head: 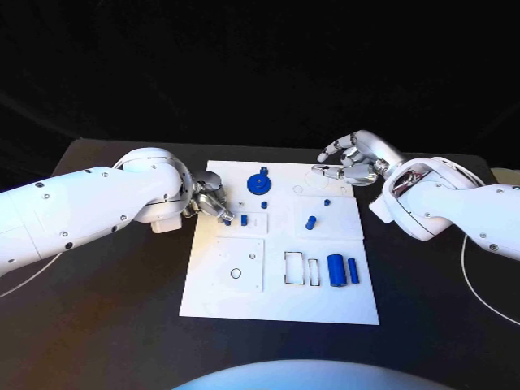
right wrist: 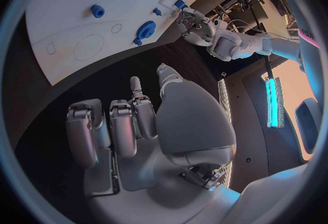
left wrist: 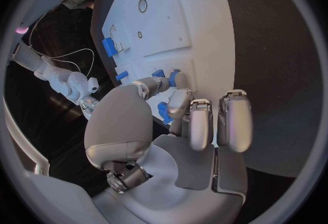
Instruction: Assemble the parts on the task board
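The white task board lies mid-table. On it I see a blue gear, small blue pieces and two blue cylinders near the front right. My left hand hovers over the board's left edge. Its fingertips are closed on a small blue piece that shows at the thumb tip in the left wrist view. My right hand hangs above the board's far right corner, fingers curled in around nothing. The right wrist view has the gear and my left hand.
The board's near left panel has a round hole and a rectangular slot sits beside the cylinders. Thin cables loop on the black table at both sides. A pale object sits at the table's right edge.
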Robot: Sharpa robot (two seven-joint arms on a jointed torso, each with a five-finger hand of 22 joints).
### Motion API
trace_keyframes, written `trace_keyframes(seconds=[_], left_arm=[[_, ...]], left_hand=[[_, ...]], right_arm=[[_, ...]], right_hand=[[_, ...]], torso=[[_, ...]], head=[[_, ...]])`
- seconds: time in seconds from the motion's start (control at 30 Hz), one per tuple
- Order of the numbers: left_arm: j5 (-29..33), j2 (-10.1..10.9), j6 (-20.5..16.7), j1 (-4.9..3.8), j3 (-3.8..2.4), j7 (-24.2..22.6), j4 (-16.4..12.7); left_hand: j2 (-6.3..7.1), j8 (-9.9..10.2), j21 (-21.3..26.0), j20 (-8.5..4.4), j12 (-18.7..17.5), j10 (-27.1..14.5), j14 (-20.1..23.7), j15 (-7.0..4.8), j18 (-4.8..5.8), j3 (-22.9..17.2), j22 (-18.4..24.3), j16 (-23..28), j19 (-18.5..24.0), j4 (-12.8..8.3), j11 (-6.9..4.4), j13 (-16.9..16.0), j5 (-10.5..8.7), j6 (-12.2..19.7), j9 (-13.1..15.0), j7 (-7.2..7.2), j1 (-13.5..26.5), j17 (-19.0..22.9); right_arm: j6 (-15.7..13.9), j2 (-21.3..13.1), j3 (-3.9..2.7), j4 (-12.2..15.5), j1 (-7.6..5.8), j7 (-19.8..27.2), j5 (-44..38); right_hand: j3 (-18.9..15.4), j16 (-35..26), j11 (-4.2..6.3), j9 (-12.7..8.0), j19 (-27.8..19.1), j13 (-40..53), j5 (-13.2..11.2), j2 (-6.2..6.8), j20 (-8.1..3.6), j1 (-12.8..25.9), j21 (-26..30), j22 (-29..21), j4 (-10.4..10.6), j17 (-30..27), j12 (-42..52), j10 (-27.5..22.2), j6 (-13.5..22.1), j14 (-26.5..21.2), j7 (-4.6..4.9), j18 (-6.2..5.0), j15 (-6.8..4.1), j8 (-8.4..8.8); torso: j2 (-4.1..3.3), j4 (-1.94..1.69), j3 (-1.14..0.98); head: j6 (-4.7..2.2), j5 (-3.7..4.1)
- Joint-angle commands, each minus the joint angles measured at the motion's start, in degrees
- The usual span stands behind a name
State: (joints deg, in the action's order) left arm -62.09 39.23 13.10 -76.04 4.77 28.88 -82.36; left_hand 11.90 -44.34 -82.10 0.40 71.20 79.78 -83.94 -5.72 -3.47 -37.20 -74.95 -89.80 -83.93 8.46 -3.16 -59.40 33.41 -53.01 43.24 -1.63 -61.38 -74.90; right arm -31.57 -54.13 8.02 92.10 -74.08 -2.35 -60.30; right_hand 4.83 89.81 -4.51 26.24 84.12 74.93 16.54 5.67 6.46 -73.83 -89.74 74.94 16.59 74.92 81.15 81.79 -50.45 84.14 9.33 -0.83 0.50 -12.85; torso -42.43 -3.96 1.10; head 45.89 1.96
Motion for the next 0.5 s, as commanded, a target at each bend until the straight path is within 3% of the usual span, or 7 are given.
trace_keyframes(seconds=[0.03, 0.5], left_arm=[[0.03, -0.39, 1.79, 0.29, 0.22, 0.22, -0.07], [-0.94, -0.75, 3.37, 0.28, 0.22, 0.41, 0.17]], left_hand=[[-1.02, -0.11, -0.14, -0.28, 0.25, 0.32, -6.06, -0.42, 0.48, -7.34, -1.03, -0.2, -1.08, -7.68, -0.05, -0.07, -0.32, -1.32, -0.08, 0.82, -0.43, -15.1], [-1.08, -0.09, -0.31, -0.32, 0.25, 0.62, -6.06, -0.5, 0.55, -6.59, -1.35, -0.2, -1.22, -7.53, -0.21, -0.21, -0.21, -1.82, -0.17, 1.05, -0.49, -15.1]], right_arm=[[0.6, 0.01, 0.0, 0.09, 0.03, 0.09, -0.62], [0.57, -0.11, 0.0, 0.19, 0.02, 0.07, -0.7]], right_hand=[[0.24, -0.06, 0.25, 0.06, 5.88, 6.76, 0.34, -0.02, -0.31, 0.67, -0.26, 15.06, 0.02, 14.34, -0.23, -0.13, -0.09, 5.68, -0.43, 0.83, -0.36, -0.2], [0.24, -0.06, 0.25, 0.06, 5.88, 6.76, 0.34, -0.02, -0.31, 0.67, -0.26, 15.06, 0.02, 14.34, -0.23, -0.13, -0.09, 5.68, -0.43, 0.83, -0.36, -0.2]], torso=[[0.0, 0.03, 0.02], [-0.04, 0.02, 0.05]], head=[[0.03, 0.0], [0.16, 0.11]])
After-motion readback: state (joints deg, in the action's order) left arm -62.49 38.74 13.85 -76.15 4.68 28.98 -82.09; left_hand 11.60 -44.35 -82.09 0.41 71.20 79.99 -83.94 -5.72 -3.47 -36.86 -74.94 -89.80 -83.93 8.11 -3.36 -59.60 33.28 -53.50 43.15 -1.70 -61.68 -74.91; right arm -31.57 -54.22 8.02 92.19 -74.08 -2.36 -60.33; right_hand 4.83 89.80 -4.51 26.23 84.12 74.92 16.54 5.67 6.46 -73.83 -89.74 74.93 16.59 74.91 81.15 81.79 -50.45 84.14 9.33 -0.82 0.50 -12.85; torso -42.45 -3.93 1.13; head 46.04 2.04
